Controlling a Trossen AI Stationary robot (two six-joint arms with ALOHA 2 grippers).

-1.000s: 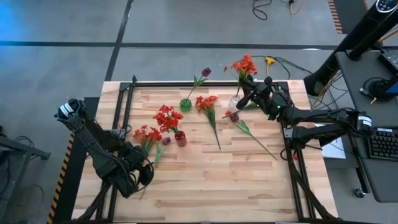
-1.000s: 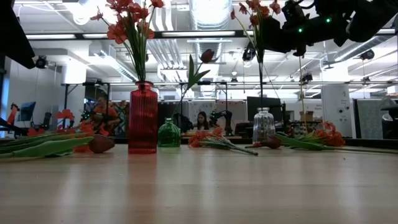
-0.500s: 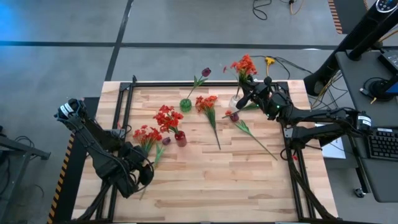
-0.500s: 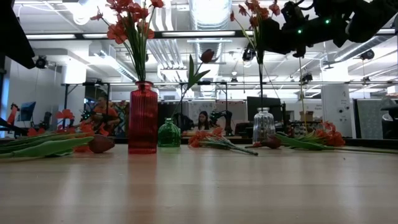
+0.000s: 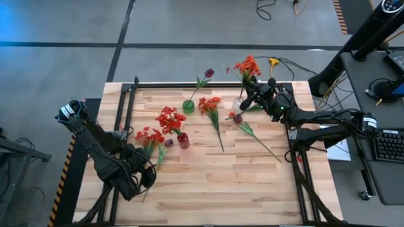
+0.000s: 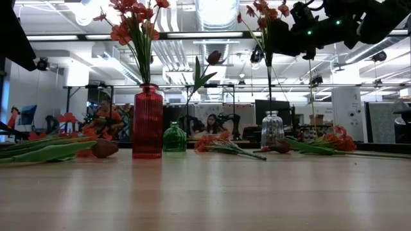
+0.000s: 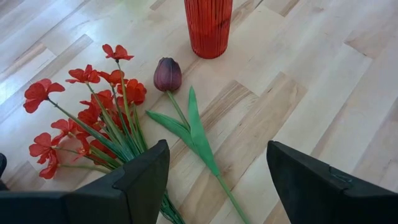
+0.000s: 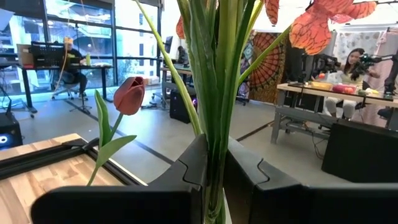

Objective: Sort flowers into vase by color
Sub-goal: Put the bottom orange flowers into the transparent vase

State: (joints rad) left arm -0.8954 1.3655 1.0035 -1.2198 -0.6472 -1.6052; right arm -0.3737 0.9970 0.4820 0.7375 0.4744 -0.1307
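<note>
My right gripper (image 5: 250,94) is shut on a bunch of orange-red flowers (image 5: 247,65) above the clear vase (image 6: 272,129) at the far right. The red vase (image 6: 148,122) holds red flowers (image 5: 169,118). A purple tulip (image 6: 214,58) stands in the green vase (image 6: 174,138). My left gripper (image 7: 217,180) hovers open over a red flower bunch (image 7: 87,118) and a purple tulip (image 7: 168,73), both lying flat on the table near the red vase. More orange-red flowers (image 5: 211,107) and a stem with a purple bud (image 5: 238,118) lie mid-table. My right gripper pinches the bunch's green stems (image 8: 214,134) between its two fingers, some way below the blooms. The fingers come in about level from the table's right side and lie across the stems. The bunch stands upright, and its lower stem (image 6: 269,90) reaches down to the clear vase's mouth.
Black rails (image 5: 126,107) run along the table's left, far and right edges. The near half of the wooden table (image 5: 214,189) is bare. A desk with a keyboard (image 5: 385,145) stands off the right side. People sit in the room beyond the table.
</note>
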